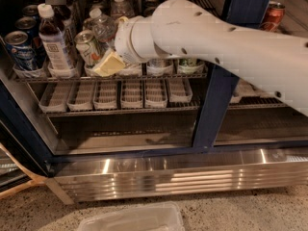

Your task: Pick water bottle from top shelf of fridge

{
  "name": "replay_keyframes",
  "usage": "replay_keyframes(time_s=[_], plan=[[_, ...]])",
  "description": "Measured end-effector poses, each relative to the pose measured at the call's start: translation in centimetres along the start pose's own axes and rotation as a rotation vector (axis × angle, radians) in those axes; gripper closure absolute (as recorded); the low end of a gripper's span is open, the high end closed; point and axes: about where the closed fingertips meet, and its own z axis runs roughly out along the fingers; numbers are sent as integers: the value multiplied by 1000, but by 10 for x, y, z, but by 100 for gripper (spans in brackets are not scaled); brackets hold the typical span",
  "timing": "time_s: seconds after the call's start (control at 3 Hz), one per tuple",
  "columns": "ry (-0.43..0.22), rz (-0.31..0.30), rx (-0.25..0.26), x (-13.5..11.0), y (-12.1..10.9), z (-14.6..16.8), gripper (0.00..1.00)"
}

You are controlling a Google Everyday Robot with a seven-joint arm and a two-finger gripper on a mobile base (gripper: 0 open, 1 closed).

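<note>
The water bottle (103, 30), clear with a white cap, leans to the left at the front of the top shelf (159, 75) of the fridge (214, 88). My gripper (110, 61), with yellowish tips, is at the end of the white arm that reaches in from the right. It is pressed against the bottle's lower right side, and the wrist hides the bottle's base. A second clear bottle (120, 4) stands further back in the same lane.
A white-capped bottle of dark purple liquid (54, 40) and a blue can (19, 49) stand to the left. A green-and-silver can (86, 44) is right beside the water bottle. A red can (272, 14) is at the far right. Empty lane trays (130, 93) lie on the lower rack. A clear tub (132, 219) is on the floor.
</note>
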Motion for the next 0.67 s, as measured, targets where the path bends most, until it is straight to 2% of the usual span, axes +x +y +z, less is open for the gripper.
replay_keyframes(time_s=[0.33, 0.67], plan=[[-4, -8, 17, 0, -10, 3, 18], [0, -21, 54, 8, -30, -3, 36]])
